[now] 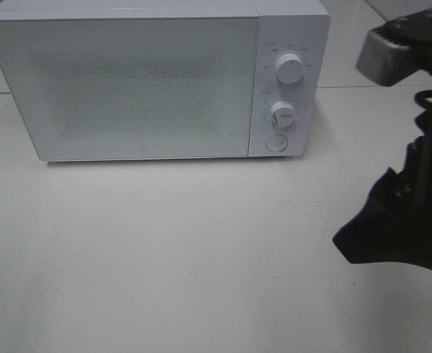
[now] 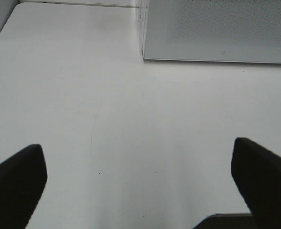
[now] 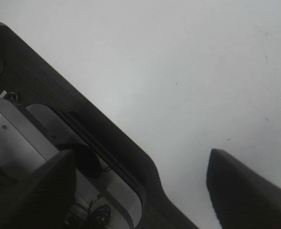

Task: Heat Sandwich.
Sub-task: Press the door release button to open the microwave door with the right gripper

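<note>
From the high camera, a white microwave stands at the back of the white table with its door shut. The control panel beside the door carries an upper knob, a lower knob and a round button under them. The right arm hangs dark at the right edge, well apart from the oven. The sandwich shows nowhere on the table, and the speckled door panel is too opaque to tell whether it sits inside. In the left wrist view, the left gripper hovers over bare tabletop with its black fingers spread wide and nothing between them; the microwave's lower front corner lies ahead, near but not touching. In the right wrist view, the right gripper also stands apart and empty, hanging over a dark band along the table's edge, with grey gear beyond it. With the sandwich out of sight, the main risk is turning a knob on an oven that may be empty. An off-centre push on the button could also shove the light oven backward rather than release the door, and a door swinging out could strike the left gripper waiting in front of it.
</note>
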Robot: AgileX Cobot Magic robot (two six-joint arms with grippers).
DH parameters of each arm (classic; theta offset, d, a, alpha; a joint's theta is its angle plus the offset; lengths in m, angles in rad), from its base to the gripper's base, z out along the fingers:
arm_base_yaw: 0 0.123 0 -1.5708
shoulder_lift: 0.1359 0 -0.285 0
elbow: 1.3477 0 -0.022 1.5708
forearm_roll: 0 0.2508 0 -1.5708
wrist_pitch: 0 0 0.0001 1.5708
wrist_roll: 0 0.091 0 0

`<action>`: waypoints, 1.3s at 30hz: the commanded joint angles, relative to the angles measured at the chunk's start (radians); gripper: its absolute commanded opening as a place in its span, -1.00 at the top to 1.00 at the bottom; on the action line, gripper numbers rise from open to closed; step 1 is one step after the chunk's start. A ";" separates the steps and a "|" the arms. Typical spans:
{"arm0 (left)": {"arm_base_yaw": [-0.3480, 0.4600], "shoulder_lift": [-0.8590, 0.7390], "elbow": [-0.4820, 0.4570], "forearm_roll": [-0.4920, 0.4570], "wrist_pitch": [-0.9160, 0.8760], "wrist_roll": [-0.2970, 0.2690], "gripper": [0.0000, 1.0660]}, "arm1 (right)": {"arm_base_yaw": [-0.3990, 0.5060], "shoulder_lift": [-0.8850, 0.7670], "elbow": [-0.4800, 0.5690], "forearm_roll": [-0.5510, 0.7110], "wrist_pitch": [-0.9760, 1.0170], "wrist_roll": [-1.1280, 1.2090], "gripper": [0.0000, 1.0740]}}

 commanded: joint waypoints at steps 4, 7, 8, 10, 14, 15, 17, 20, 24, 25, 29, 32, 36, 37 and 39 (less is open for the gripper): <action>0.004 -0.017 0.001 -0.008 -0.010 -0.002 -0.83 | 0.000 -0.174 0.044 -0.024 0.057 0.011 -0.32; 0.004 -0.017 0.001 -0.008 -0.010 -0.002 -0.83 | 0.000 -0.241 0.071 -0.045 0.065 0.025 -0.32; 0.004 -0.017 0.001 -0.008 -0.010 -0.002 -0.83 | 0.000 -0.269 0.083 -0.054 0.070 0.035 -0.32; 0.004 -0.017 0.001 -0.008 -0.010 -0.002 -0.83 | 0.000 -0.340 0.112 -0.082 0.083 0.065 -0.32; 0.004 -0.017 0.001 -0.008 -0.010 -0.002 -0.83 | 0.000 -0.493 0.178 -0.150 0.126 0.124 -0.32; 0.004 -0.017 0.001 -0.008 -0.010 -0.002 -0.83 | 0.000 -0.493 0.178 -0.150 0.126 0.124 -0.32; 0.004 -0.017 0.001 -0.008 -0.010 -0.002 -0.83 | -0.001 -0.539 0.198 -0.170 0.141 0.148 -0.32; 0.004 -0.017 0.001 -0.008 -0.010 -0.002 -0.83 | -0.038 -0.600 0.227 -0.177 0.158 0.153 -0.32; 0.004 -0.017 0.001 -0.008 -0.010 -0.002 -0.83 | -0.135 -0.679 0.257 -0.177 0.171 0.152 -0.32; 0.004 -0.017 0.001 -0.008 -0.010 -0.002 -0.83 | -0.163 -0.701 0.263 -0.178 0.170 0.152 -0.32; 0.004 -0.017 0.001 -0.008 -0.010 -0.002 -0.83 | -0.252 -0.782 0.283 -0.187 0.163 0.145 -0.32; 0.004 -0.017 0.001 -0.008 -0.010 -0.002 -0.83 | -0.320 -0.857 0.284 -0.187 0.139 0.147 -0.32; 0.004 -0.017 0.001 -0.008 -0.010 -0.002 -0.83 | -0.392 -0.912 0.290 -0.224 0.124 0.144 -0.32; 0.004 -0.017 0.001 -0.008 -0.010 -0.002 -0.83 | -0.407 -0.926 0.295 -0.241 0.111 0.144 -0.32; 0.004 -0.017 0.001 -0.008 -0.010 -0.002 -0.83 | -0.417 -0.941 0.301 -0.252 0.103 0.145 -0.32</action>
